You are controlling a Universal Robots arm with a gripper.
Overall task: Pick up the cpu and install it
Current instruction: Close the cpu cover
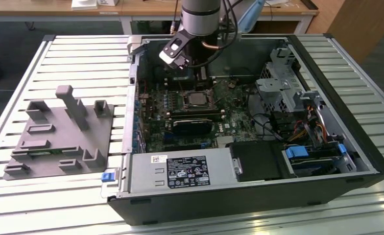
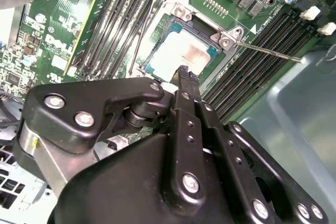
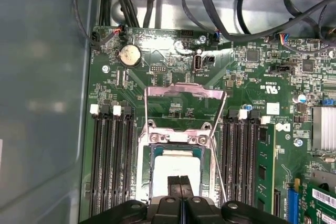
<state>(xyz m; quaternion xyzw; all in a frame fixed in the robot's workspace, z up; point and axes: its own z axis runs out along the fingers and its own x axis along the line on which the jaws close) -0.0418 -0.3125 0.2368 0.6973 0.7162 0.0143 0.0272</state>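
Nearest, a grey tray [image 1: 55,132] lies on the slatted surface [image 1: 81,54], beside the open computer case [image 1: 244,200]. Deeper in, the cpu [image 3: 178,167] lies flat and square in the socket [image 3: 143,182], so pick and placement look done. The hinged frame [image 3: 184,92] stands open, not yet clamped. The chip is small, silvery and pale-rimmed. Just above it is the pincer [image 3: 180,181], fingers pressed together, holding nothing.
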